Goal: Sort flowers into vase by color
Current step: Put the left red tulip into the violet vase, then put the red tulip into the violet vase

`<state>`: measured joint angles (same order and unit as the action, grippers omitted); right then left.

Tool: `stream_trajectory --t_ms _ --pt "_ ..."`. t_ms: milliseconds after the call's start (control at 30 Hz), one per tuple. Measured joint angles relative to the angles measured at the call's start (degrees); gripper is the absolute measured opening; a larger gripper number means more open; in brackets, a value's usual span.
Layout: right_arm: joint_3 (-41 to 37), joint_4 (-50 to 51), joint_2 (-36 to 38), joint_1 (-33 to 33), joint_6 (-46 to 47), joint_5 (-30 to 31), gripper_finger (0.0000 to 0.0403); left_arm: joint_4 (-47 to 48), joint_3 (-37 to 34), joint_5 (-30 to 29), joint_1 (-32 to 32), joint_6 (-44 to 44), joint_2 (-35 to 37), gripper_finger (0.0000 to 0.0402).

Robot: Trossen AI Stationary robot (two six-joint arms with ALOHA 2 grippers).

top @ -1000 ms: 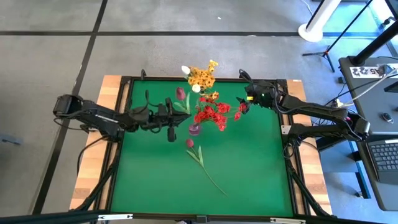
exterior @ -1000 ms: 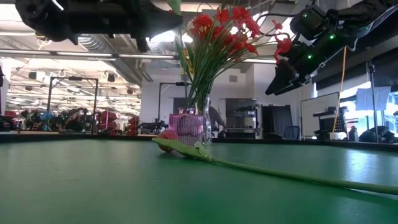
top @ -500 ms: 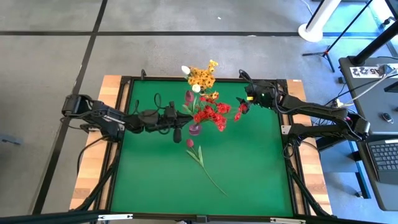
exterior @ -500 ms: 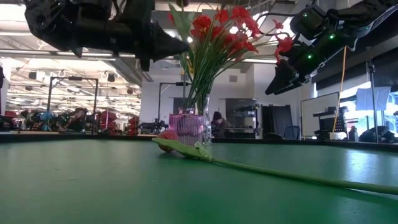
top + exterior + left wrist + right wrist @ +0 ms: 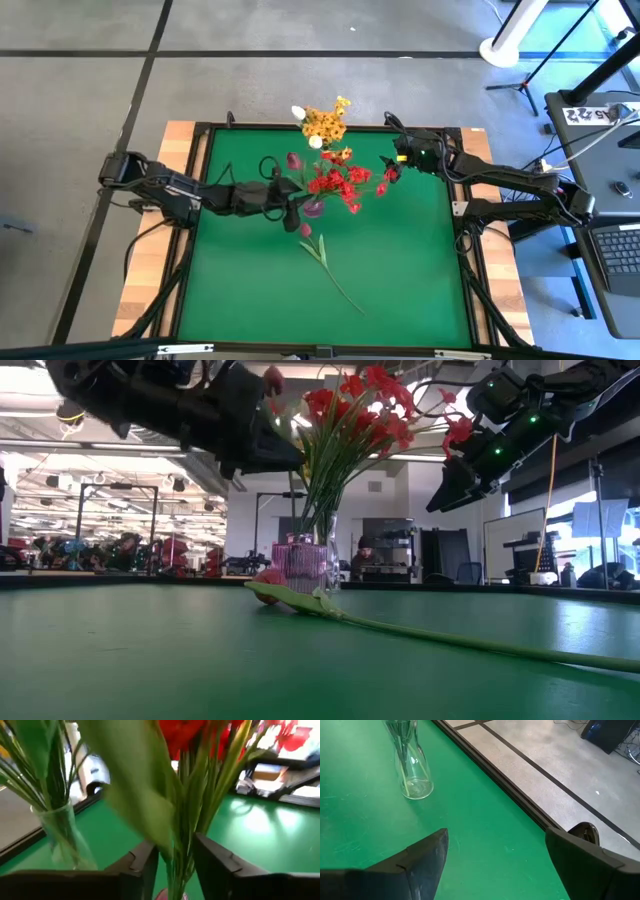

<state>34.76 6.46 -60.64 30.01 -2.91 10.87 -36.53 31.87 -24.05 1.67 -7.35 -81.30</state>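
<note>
A pink vase stands mid-table and holds red blossom clusters. A clear vase at the far edge holds yellow-orange clusters and a white bud. My left gripper hovers just left of the pink vase, open, its fingers on either side of green stems. A dark red bud stands up beside it. Another flower lies flat on the mat. My right gripper hangs open over the far right part of the mat with nothing between its fingers. My left gripper comes level from the table's left, slanting slightly down, with its fingers across upright green stems above the pink vase. A blurred leaf covers the spot, so I cannot tell whether the fingers touch a stem.
The green mat has a dark raised frame around it. The lying flower's long stem runs toward the near right. A laptop and cables sit on a side table to the right.
My left gripper has moved down beside the pink vase, and has tipped its fingers slightly down. The dark red bud flower still stands close to the red clusters.
</note>
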Motion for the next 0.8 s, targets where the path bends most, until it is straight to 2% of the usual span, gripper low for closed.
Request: stream_trajectory --t_ms 233,433,633,800 --pt "0.0 0.0 0.0 0.0 0.0 0.0 0.0332 26.5 10.0 -9.6 2.6 -0.2 3.5 0.0182" --pt "0.0 0.1 0.0 0.0 -0.2 0.0 0.0332 47.1 17.5 -15.8 6.3 -6.1 7.0 0.0211" --pt "0.0 0.8 0.0 0.0 -0.3 0.1 0.0332 68.7 22.1 -16.0 9.7 -24.4 10.2 0.0212" --pt "0.2 3.8 0.4 0.0 -0.3 0.1 0.0332 83.2 22.3 -15.8 14.0 -41.7 11.2 0.0211"
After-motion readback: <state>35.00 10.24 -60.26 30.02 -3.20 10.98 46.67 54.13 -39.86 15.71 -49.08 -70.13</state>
